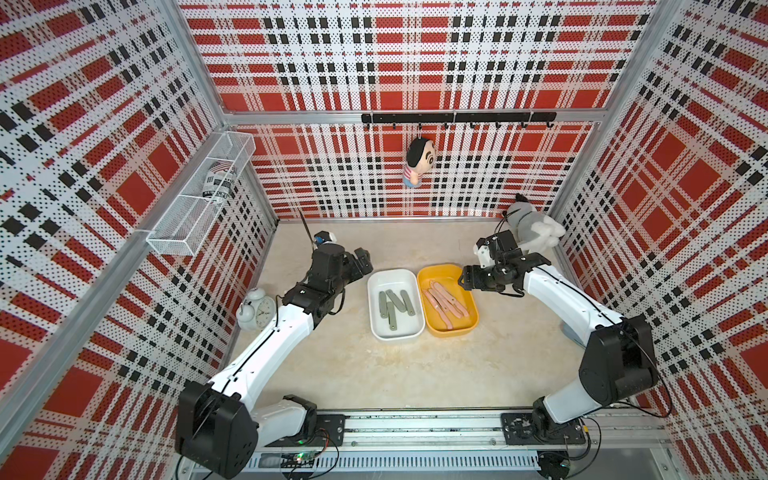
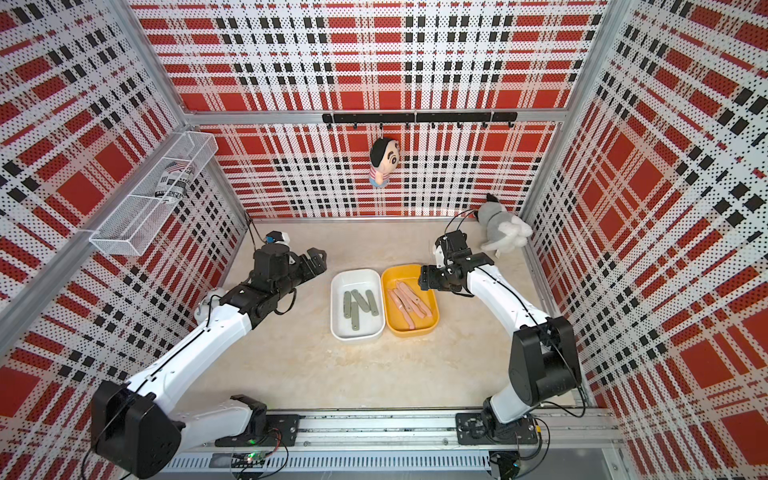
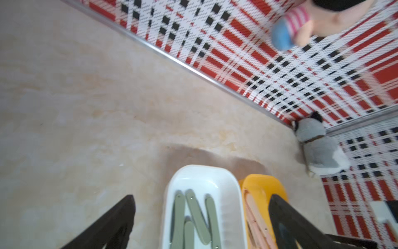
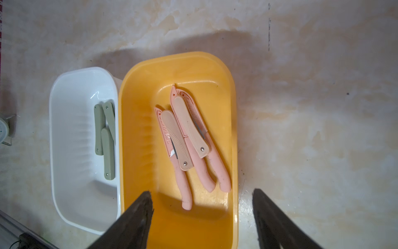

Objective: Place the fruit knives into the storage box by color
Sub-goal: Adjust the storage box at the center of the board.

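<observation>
Tabletop [image 4: 301, 107]; knife blades [image 4: 199, 127], right-wrist only

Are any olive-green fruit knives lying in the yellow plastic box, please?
No; the yellow plastic box holds only salmon-pink knives.

Right gripper [image 4: 202, 193] hangs over one end of the yellow oblong plastic box [image 4: 137, 140], jaws spread and empty. Left gripper [image 3: 201, 197], also spread, is well apart from it.
</observation>
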